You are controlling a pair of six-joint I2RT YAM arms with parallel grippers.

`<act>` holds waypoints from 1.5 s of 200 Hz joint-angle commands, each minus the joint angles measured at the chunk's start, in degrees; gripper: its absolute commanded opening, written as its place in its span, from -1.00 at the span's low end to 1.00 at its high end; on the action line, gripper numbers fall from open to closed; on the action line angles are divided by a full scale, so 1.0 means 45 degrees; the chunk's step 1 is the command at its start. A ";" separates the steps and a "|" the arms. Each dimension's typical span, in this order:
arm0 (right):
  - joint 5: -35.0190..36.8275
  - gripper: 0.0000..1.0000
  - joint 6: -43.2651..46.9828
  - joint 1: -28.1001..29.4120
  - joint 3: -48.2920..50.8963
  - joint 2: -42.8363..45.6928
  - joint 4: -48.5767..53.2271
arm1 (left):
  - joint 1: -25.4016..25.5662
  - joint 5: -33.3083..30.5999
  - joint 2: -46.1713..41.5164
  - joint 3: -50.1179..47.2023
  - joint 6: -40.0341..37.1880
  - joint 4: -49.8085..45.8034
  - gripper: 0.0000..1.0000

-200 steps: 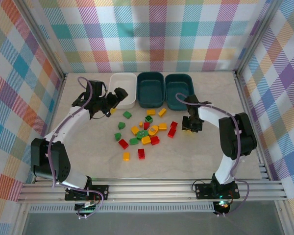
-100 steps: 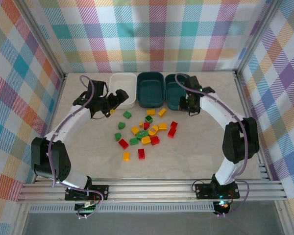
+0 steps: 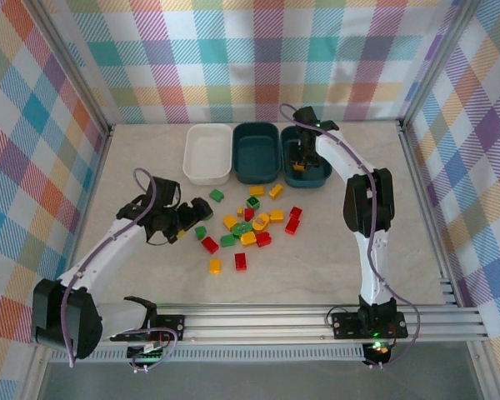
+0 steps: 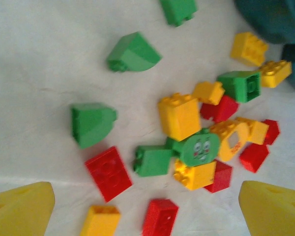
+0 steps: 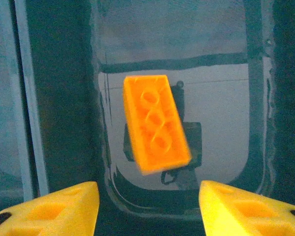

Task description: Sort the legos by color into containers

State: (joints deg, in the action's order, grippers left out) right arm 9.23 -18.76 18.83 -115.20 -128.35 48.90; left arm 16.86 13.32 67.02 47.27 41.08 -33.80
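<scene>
Top external: the left gripper (image 3: 182,220), jaws wide and holding nothing, is hovering just left of the scattered green, red and yellow-orange plastic lego bricks (image 3: 250,223) on the pale table (image 3: 317,267). The right gripper (image 3: 298,157) is hanging over the right-hand dark teal plastic tub (image 3: 326,163).

Left wrist: the bricks are lying at mixed angles.

Right wrist: the jaws are standing parted, gripping nothing. A rectangular yellow-orange plastic brick (image 5: 156,123) inside the tub is showing its hollow underside, its long axis running up the view and leaning slightly left. I cannot tell whether it is resting.

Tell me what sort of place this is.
Probably a robot test cell in a lab, not a home: plaid cloth walls all round, a left arm and right arm bolted to an aluminium rail, and toy bricks laid out before sorting tubs.
</scene>
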 commanded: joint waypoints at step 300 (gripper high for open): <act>-0.3341 0.07 -0.3493 0.0910 1.1306 0.8763 -0.7317 | 0.1858 -0.4134 0.7099 0.2441 -0.1584 -0.0828 0.25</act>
State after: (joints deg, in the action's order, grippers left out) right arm -4.58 -33.69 21.69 -62.37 -89.62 18.24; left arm 24.47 -5.30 98.67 60.05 35.90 -36.38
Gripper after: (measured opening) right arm 0.534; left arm 0.622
